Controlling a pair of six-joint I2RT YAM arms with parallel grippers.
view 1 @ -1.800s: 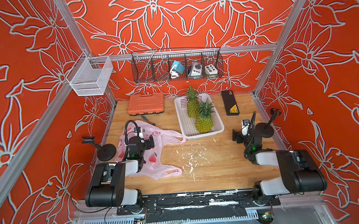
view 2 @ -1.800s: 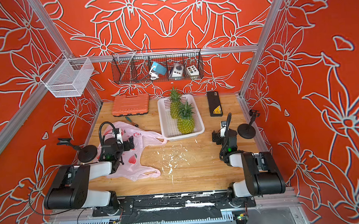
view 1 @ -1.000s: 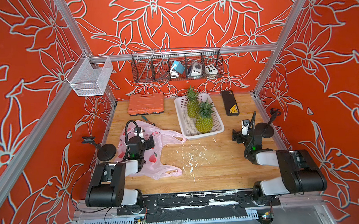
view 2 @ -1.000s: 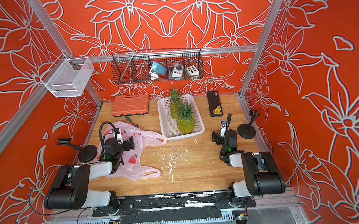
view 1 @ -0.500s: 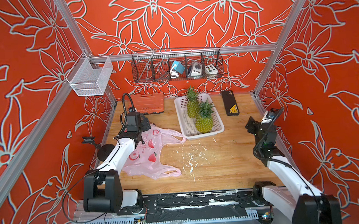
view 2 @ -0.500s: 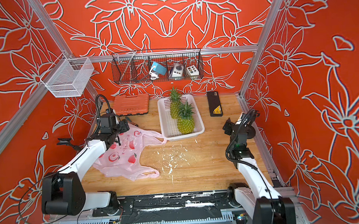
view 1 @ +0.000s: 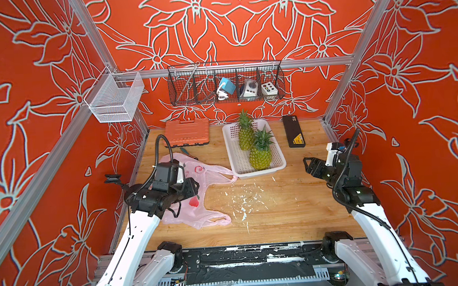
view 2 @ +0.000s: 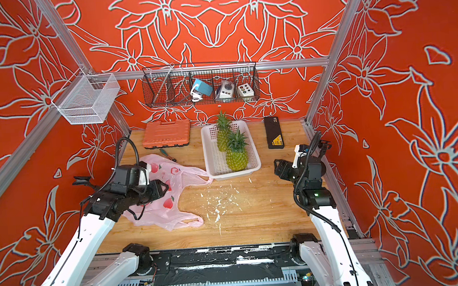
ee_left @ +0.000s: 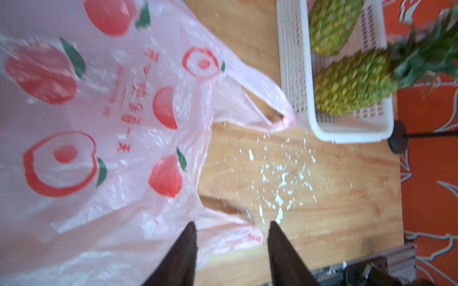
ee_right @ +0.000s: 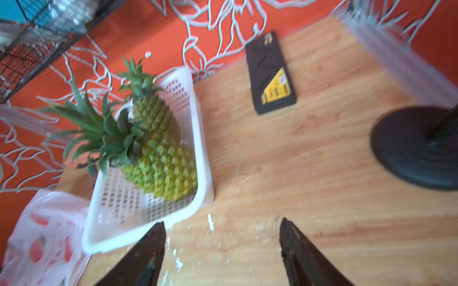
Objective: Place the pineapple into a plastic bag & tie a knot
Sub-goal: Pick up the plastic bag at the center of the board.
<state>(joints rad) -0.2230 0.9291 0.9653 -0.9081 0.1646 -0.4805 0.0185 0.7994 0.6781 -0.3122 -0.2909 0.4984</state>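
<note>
Plastic bag [view 1: 197, 216]: flat, empty, left on table. Near pineapple [view 1: 260, 158]: in white basket [view 1: 262, 171], far centre. Left gripper [ee_left: 232, 222]: parted, empty, over near handle [ee_left: 245, 234]; lower squarely, pinch one layer only. Right gripper [ee_right: 222, 221]: parted, empty, right side.

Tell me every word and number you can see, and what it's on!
On the plastic bag: red printed writing, too blurred to read.
On the black case: a yellow label with dark print, too small and blurred to read.
Nothing else shows writing that can be read.
</note>
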